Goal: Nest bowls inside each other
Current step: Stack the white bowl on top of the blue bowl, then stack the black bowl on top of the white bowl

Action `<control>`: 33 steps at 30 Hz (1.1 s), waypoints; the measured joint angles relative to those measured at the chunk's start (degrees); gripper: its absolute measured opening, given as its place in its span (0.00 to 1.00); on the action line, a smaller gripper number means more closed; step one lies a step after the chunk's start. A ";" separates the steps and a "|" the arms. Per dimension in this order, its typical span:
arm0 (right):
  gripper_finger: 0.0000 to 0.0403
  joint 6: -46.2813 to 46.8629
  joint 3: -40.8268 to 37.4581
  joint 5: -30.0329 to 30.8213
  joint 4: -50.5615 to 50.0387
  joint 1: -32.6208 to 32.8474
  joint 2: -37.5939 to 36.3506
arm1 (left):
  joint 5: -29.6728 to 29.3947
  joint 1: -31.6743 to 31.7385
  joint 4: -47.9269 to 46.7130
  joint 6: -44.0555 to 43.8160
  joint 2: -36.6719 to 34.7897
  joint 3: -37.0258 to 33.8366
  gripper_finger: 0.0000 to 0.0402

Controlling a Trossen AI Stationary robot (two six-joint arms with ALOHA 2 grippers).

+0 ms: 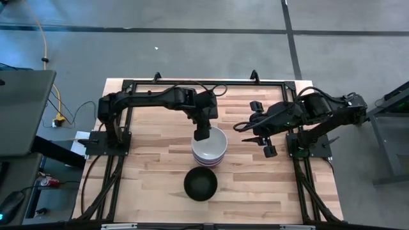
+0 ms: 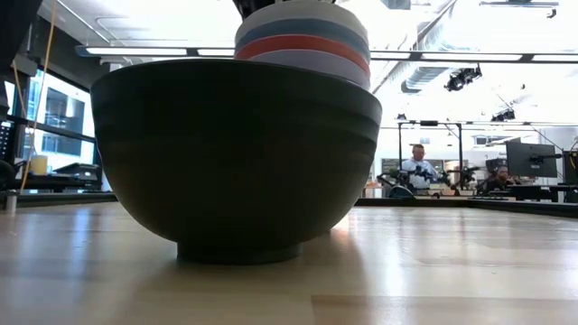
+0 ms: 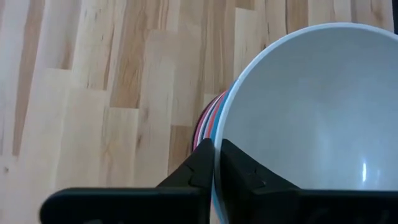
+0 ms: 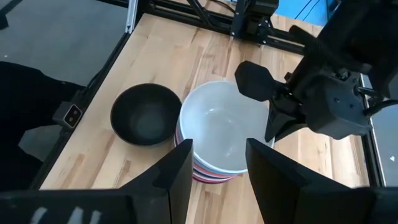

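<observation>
A stack of nested bowls [image 1: 209, 152] stands mid-table, with a white bowl [image 4: 217, 127] on top and blue, red and lavender rims showing beneath it [image 2: 302, 41]. One black bowl [image 1: 200, 183] stands alone on its foot just nearer than the stack and fills the low view [image 2: 235, 153]. My left gripper [image 1: 202, 132] is shut on the white bowl's far-left rim. My right gripper [image 1: 265, 144] hovers open to the right of the stack, touching nothing; in its wrist view its fingers [image 4: 217, 165] frame the stack. My left gripper [image 3: 215, 163] pinches the white bowl's rim [image 3: 222, 118] on its far-left side. One finger [image 3: 245, 174] is inside the bowl and one [image 3: 198, 169] outside, coming from above and pointing down. The bowl sits upright on top of the stack.
A black frame [image 1: 192, 83] runs along the table's far edge and sides, with both arm bases mounted on it. Bare wood lies left of the stack [image 1: 153, 160] and near the right front [image 1: 268, 191]. People and desks show in the room beyond [image 2: 417, 167].
</observation>
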 joint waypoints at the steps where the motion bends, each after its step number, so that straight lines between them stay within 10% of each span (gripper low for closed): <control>1: 0.35 -0.01 0.00 0.00 0.01 0.00 0.00 | -0.32 0.00 0.09 0.00 -0.13 -0.02 0.05; 16: 0.35 3.24 0.00 0.09 -0.05 -0.02 0.45 | -0.42 0.30 0.75 3.40 -3.10 -0.02 0.37; 33: 0.35 44.26 0.00 1.56 -2.46 2.62 17.14 | -7.28 3.40 -17.70 12.25 -28.35 -5.41 0.43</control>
